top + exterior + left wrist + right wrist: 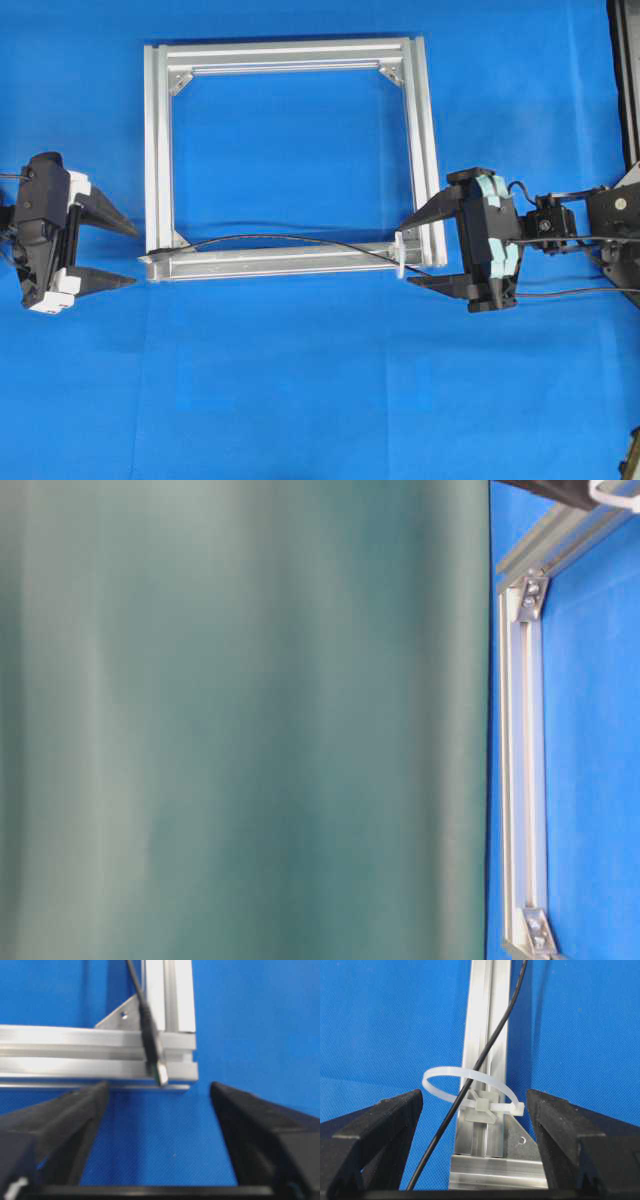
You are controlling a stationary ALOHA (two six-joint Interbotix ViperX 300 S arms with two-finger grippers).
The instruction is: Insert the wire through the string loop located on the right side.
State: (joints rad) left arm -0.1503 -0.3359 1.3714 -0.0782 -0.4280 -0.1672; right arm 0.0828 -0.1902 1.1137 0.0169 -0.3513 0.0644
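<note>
The thin black wire (270,236) lies along the near rail of the aluminium frame (155,150), from its left corner to its right corner. In the right wrist view the wire (438,1138) passes through the white string loop (483,1105), which stands on the rail at the right corner (399,255). My right gripper (475,1097) is open, its fingers either side of the loop and touching nothing. My left gripper (159,1095) is open too, just short of the wire's greyish plug tip (161,1074), which rests on the frame corner. In the overhead view the left gripper (136,258) stands left of the frame.
Blue cloth covers the table around the frame. The table-level view is mostly blocked by a grey-green surface, with parts of two frame rails (525,780) showing at the right. The right arm's own cables (570,240) trail off to the right.
</note>
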